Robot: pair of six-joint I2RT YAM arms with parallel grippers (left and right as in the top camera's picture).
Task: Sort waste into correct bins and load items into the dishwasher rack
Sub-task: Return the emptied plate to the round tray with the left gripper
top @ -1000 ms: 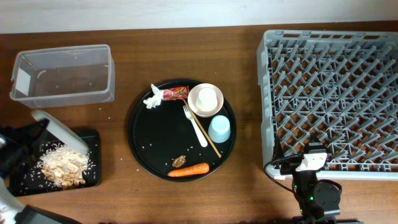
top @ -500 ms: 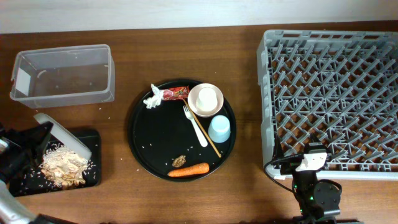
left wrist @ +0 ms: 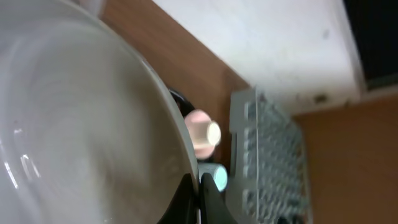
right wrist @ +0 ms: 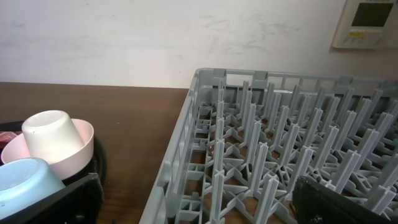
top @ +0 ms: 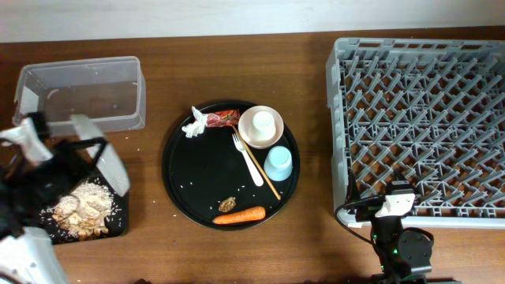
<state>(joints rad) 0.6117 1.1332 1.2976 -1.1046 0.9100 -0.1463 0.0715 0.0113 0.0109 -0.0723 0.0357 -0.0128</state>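
My left gripper (top: 83,150) is shut on the rim of the pale grey plate (top: 109,162) and holds it tilted above the shallow black tray (top: 118,175), where the rice with scraps (top: 83,209) lies. In the left wrist view the plate (left wrist: 81,124) fills the left side, with the jaws (left wrist: 199,194) clamped on its edge. The round black tray (top: 177,170) holds the tissue (top: 193,124), red wrapper (top: 225,118), bowl (top: 246,134) with the white cup (top: 262,125) in it, blue cup (top: 278,163), fork (top: 248,158), chopsticks (top: 264,177), brown chunk (top: 228,204) and carrot (top: 239,215). My right gripper (top: 394,211) is open and empty at the rack's (top: 418,110) front edge.
The clear tub (top: 79,95) stands at the back left, with a few rice grains in it. The right wrist view shows the rack (right wrist: 280,149) close ahead, and the bowl (right wrist: 81,155), white cup (right wrist: 50,134) and blue cup (right wrist: 25,180) to the left.
My left gripper has lifted the plate up and to the right, away from the black tray, and tilted it steeper. The rice stays on the tray. The right arm has not moved.
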